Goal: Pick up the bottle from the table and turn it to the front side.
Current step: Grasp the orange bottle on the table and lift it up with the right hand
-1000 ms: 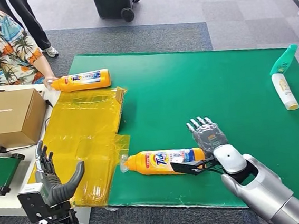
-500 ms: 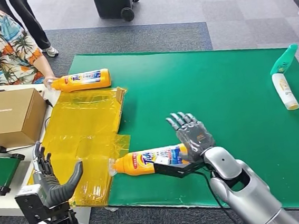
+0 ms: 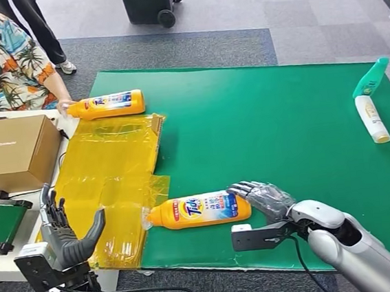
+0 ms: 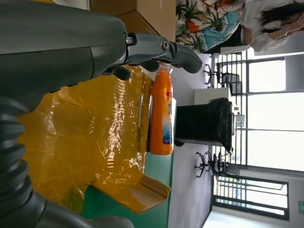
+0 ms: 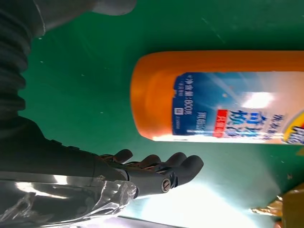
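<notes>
Bottle point(image 3: 199, 210) on its side just beyond right hand point(image 3: 263, 198), fingers spread, empty. Left hand point(image 3: 66, 236) spread, empty too.

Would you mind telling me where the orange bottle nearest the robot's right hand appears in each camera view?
Head view: the orange bottle lies on its side at lower centre, just left of the right hand.
Right wrist view: its base end spans the upper right.
Left wrist view: not in it; the bottle there is the far one.
Shared landmark: the green mat, also in the right wrist view.
</notes>
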